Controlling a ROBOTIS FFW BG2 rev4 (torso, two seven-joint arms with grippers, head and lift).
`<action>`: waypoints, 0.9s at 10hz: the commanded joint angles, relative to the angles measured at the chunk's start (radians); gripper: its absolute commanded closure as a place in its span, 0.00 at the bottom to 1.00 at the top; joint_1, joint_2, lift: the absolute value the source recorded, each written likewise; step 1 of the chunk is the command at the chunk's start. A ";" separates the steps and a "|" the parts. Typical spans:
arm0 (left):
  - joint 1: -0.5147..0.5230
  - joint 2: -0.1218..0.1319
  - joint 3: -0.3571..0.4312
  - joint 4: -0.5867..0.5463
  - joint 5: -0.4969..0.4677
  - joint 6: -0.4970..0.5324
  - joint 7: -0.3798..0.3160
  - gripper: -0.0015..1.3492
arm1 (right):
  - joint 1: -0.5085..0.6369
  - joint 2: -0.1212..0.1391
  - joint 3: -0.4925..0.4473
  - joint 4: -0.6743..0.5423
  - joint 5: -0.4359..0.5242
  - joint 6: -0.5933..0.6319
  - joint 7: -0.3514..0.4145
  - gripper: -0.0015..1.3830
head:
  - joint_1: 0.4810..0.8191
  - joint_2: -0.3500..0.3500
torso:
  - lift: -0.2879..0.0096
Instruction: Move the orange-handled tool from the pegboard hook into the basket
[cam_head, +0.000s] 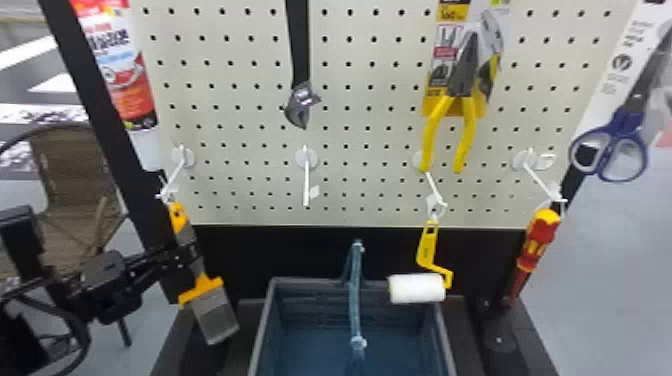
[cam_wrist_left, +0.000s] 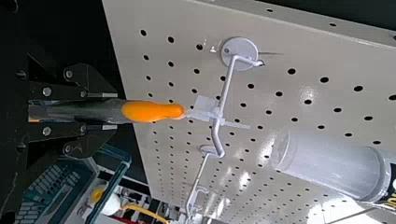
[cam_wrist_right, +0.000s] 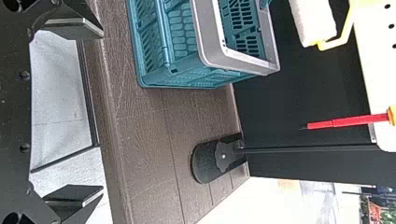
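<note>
Pinching orange-handled tool (cam_wrist_left: 154, 112) mid-handle: left claw (cam_wrist_left: 114, 111). Tool hangs from pegboard hook (cam_wrist_left: 226, 88); right claw (cam_wrist_right: 100, 112) spread. Likely light, stiff, slightly slick; mid-handle hold should curb twist or swing.

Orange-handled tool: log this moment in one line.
left hand closed on orange-handled tool | tool hung on pegboard hook | not yet in basket | right hand open, empty

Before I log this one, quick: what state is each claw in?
Left claw: closed on the orange-handled tool, whose tie is on the pegboard hook.
Right claw: open, fingers wide apart, holding nothing.
</note>
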 joint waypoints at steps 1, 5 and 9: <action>-0.002 0.000 0.000 -0.001 0.001 0.000 0.000 0.86 | 0.000 0.000 0.000 0.000 0.000 0.000 0.000 0.09 | 0.20 0.50 | 0.63; 0.000 0.000 0.002 -0.001 0.001 0.000 0.000 0.86 | 0.000 0.000 0.000 0.000 0.000 0.000 0.001 0.09 | 0.20 0.50 | 0.63; 0.004 -0.003 0.002 -0.015 -0.005 0.000 0.000 0.86 | 0.000 0.000 0.000 0.002 -0.002 0.002 0.000 0.09 | 0.20 0.50 | 0.63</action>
